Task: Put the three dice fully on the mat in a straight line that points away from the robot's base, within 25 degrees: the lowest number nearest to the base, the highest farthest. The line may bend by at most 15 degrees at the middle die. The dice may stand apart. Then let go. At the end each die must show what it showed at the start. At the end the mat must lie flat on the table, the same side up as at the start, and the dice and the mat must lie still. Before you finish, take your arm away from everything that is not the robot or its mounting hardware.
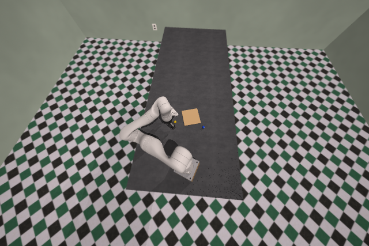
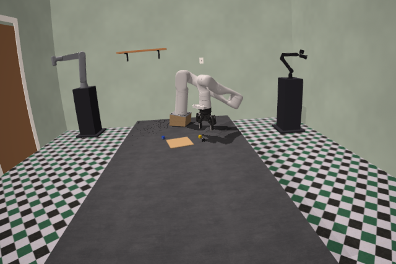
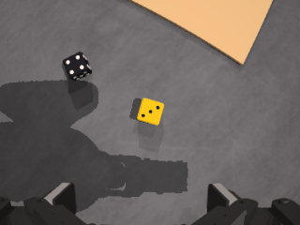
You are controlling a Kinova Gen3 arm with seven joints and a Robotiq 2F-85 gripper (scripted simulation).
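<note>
Open hand (image 3: 142, 197) above yellow die (image 3: 150, 111)

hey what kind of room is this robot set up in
Probably a robotics lab or test room: a white arm is bolted to a long dark table, two black pedestals carry other robot arms, and the green walls are bare apart from a shelf. The table holds only a tan mat and small dice.

The arm (image 2: 204, 88) folds at the elbow, wrist pointing straight down, its tool (image 2: 205, 125) spread wide and holding nothing.
</note>
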